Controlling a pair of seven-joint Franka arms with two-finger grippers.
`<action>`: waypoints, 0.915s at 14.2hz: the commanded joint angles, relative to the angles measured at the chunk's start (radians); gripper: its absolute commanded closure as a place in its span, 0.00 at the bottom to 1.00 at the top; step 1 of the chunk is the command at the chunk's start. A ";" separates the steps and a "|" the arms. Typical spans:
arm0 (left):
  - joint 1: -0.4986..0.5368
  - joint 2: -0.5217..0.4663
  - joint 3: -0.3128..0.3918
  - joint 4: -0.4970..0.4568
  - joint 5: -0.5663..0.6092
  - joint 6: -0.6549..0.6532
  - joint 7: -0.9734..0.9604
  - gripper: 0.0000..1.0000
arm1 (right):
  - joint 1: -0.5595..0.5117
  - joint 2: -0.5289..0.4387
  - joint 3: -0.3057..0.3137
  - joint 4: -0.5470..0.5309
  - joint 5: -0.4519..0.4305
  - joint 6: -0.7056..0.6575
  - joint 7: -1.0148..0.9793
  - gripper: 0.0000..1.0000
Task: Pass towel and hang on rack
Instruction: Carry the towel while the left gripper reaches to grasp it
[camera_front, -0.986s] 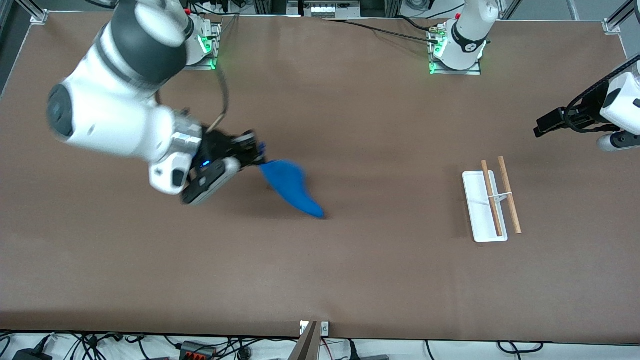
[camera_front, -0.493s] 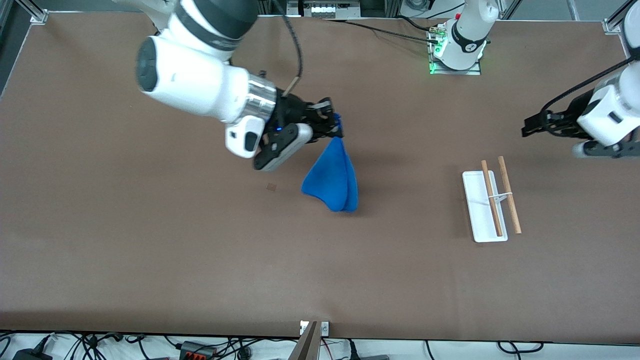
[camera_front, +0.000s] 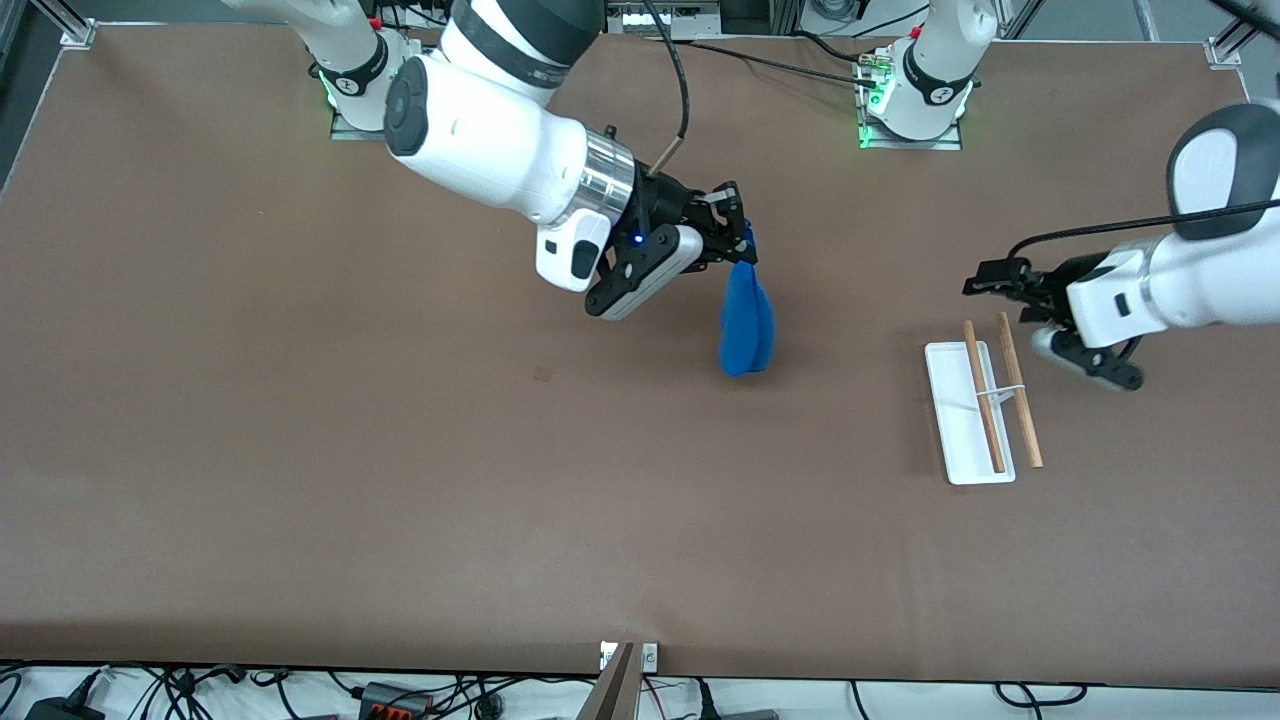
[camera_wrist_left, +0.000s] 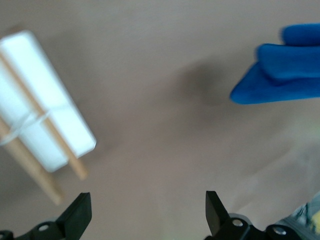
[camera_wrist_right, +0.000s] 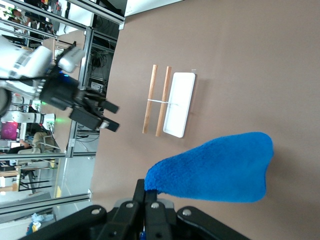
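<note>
Over mid-table, towel (camera_front: 747, 318) hangs from closed right pincer (camera_front: 741, 240) — left pincer (camera_front: 990, 280) wide, near rack (camera_front: 970, 412).

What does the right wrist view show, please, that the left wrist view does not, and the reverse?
Only the right wrist view shows the right gripper shut on the blue towel, hanging from its top corner, and the whole left gripper near the rack. Only the left wrist view shows the left gripper's open fingertips up close over bare table. Both show the towel, the rack's white base and its two wooden rods.
</note>
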 joint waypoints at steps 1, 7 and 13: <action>0.012 0.008 -0.007 -0.116 -0.118 0.128 0.285 0.00 | 0.029 0.011 -0.010 0.013 0.046 0.030 0.015 1.00; -0.003 0.024 -0.108 -0.310 -0.342 0.447 0.750 0.00 | 0.049 0.013 -0.010 0.010 0.043 0.044 0.011 1.00; -0.008 0.156 -0.211 -0.333 -0.608 0.559 1.013 0.00 | 0.049 0.016 -0.010 0.007 0.044 0.058 0.011 1.00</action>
